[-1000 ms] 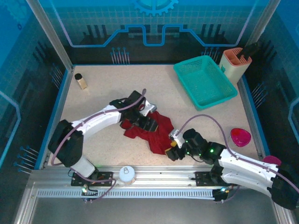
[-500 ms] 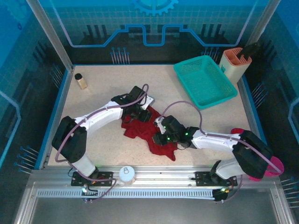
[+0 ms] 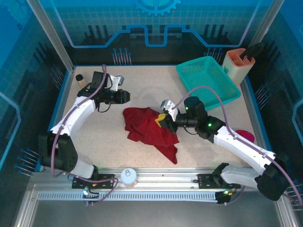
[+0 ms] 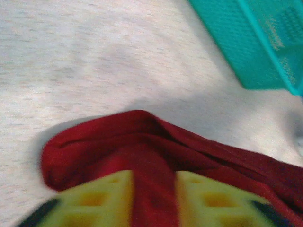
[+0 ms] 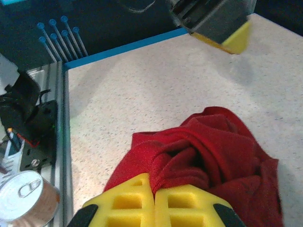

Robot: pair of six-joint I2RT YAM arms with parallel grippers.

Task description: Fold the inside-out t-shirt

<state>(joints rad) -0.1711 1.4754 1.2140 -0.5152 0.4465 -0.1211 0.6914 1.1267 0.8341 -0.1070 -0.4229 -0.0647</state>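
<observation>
1. Tabletop (image 3: 109, 146), speckled beige, is bordered by a blue rim and enclosed by blue-lit clear panels.
2. Left gripper (image 3: 127, 97) is held partly open and empty, just up-left of the inside-out t-shirt (image 3: 147, 131), apart from it.
3. One t-shirt is seen, crumpled at mid-table; right gripper (image 3: 164, 121) is closed on a fold at its right edge.
4. Counted left to right: one small bottle (image 3: 79, 77), one tin can (image 3: 128, 176), one teal mesh basket (image 3: 207, 81), one peach holder (image 3: 238, 64), one pink bowl (image 3: 244, 137).
</observation>
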